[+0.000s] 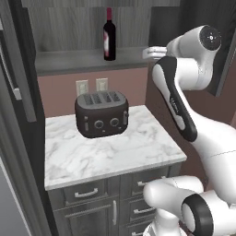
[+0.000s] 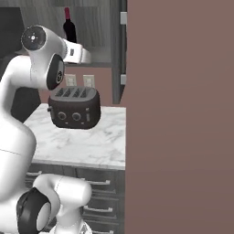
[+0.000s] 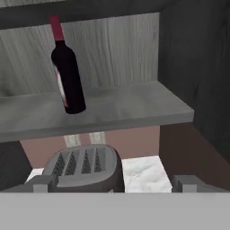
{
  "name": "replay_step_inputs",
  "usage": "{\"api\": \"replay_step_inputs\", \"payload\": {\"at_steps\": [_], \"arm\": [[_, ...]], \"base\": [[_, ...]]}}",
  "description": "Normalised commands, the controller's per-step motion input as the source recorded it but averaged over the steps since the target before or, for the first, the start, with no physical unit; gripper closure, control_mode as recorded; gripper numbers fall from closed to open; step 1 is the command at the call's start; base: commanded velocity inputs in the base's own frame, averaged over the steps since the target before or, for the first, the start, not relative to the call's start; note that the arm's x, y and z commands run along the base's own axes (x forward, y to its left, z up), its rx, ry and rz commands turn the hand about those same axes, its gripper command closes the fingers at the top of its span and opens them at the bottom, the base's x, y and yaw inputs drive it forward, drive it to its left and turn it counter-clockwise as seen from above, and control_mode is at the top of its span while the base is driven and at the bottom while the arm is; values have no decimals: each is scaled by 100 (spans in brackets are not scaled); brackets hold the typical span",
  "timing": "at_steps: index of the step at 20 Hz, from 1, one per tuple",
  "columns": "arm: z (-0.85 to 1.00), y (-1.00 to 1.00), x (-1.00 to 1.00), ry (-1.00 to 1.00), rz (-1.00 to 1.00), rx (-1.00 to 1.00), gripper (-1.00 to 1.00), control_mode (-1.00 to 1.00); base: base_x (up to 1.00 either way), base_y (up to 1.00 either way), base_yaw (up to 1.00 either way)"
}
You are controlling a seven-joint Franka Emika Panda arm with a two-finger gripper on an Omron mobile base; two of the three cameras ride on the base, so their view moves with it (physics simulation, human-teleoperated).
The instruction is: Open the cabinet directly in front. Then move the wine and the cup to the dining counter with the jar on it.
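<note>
The cabinet [image 1: 69, 62] stands open, its doors swung out to both sides. On its grey shelf [image 3: 117, 110] the wine [image 1: 109, 39] [image 2: 70, 29] stands upright, a dark bottle with a red neck. In the hand view the wine [image 3: 68, 76] is left of centre, farther along the shelf. My gripper [image 3: 116, 185] is open, its fingertips [image 3: 42, 184] wide apart with nothing between them. The hand [image 1: 154, 52] [image 2: 78, 54] hovers at shelf height, to the right of the bottle and apart from it. The cup, the dining counter and the jar are out of view.
A dark toaster [image 1: 101, 114] [image 2: 74, 109] sits on the narrow marble wall counter [image 1: 138, 147] under the shelf. Drawer fronts [image 1: 87, 193] lie below. A brown wall [image 2: 183, 114] closes the right side. The open left door [image 1: 18, 69] juts out.
</note>
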Motion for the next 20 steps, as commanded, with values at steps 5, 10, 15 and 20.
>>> {"api": "replay_step_inputs", "payload": {"at_steps": [5, 10, 15, 20], "arm": [[53, 11, 0, -12, 0, 0, -100, -100], [14, 29, 0, -16, 0, 0, -100, -100], [1, 60, 0, -9, 0, 0, -100, -100], [0, 48, 4, -5, 0, 0, -100, -100]], "base": [[0, 0, 0], [0, 0, 0], [0, 0, 0], [0, 0, 0]]}}
